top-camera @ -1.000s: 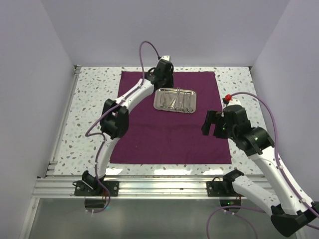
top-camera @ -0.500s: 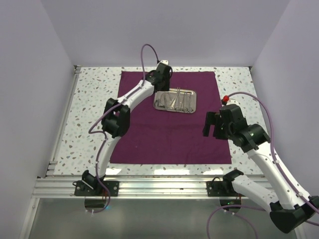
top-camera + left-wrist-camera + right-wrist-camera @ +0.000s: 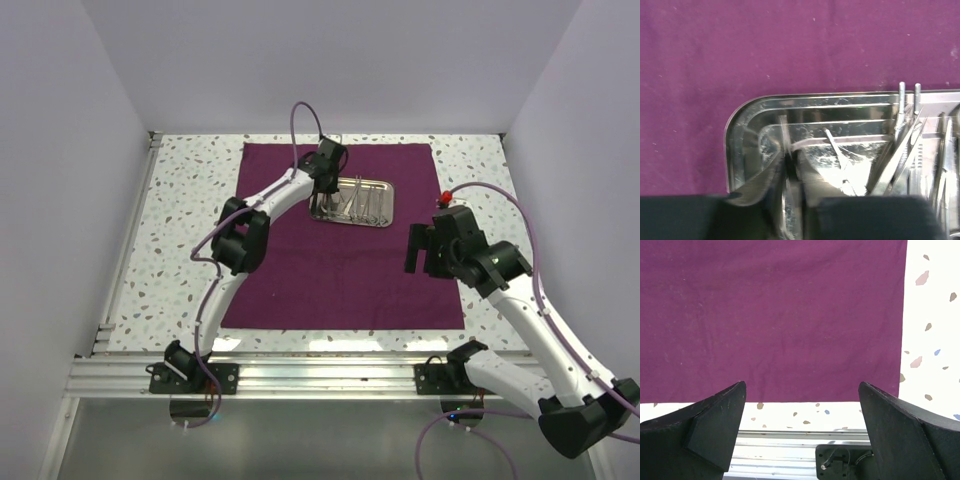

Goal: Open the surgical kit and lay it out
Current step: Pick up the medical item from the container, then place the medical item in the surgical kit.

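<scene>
The dark purple cloth wrap (image 3: 330, 270) lies spread flat on the table. The shiny steel tray (image 3: 388, 205) sits on its far half, with thin silver forceps and scissors (image 3: 362, 200) heaped in its right part. My left gripper (image 3: 322, 197) reaches down into the tray's left end. In the left wrist view its jaws (image 3: 790, 159) stand nearly together on a thin silver strip, seemingly the tweezers (image 3: 784, 131), inside the tray (image 3: 735, 150). More instruments (image 3: 902, 145) lean at the right. My right gripper (image 3: 420, 250) hovers open over the cloth's right front part (image 3: 775, 315), holding nothing (image 3: 802, 385).
Speckled white tabletop (image 3: 180, 220) surrounds the cloth. An aluminium rail (image 3: 330, 375) runs along the near edge, seen with a black arm mount (image 3: 845, 460) in the right wrist view. Lilac walls enclose the left, back and right sides.
My left gripper has moved from behind the tray down into its left end, and its jaws have narrowed. The right arm has shifted only slightly and stays open.
</scene>
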Action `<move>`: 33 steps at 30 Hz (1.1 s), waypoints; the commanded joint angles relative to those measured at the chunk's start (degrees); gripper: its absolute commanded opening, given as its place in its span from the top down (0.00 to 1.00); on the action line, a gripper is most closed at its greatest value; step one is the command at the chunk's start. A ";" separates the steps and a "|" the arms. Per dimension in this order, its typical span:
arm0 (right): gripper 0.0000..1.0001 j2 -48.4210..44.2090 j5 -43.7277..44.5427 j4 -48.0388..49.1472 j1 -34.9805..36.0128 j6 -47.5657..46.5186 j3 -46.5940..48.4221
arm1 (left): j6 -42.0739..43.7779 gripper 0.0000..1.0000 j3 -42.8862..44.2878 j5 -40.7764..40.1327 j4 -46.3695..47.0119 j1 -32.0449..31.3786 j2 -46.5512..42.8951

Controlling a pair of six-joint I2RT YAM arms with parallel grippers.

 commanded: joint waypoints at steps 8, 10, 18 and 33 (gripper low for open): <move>0.02 1.00 0.96 1.58 0.08 -2.16 1.35 | 1.03 1.00 2.43 -0.48 -1.90 0.19 0.83; 0.02 1.27 0.52 2.46 0.00 -2.25 1.35 | 1.47 1.00 3.05 -0.74 -2.25 0.19 -0.40; 0.02 3.02 -2.38 6.06 0.08 -3.39 2.58 | 1.03 1.00 -0.01 -2.67 -3.21 0.19 -16.47; 0.02 9.88 -7.30 10.72 0.08 -7.79 5.40 | -16.18 1.00 -58.63 -4.09 0.03 -2.27 -53.22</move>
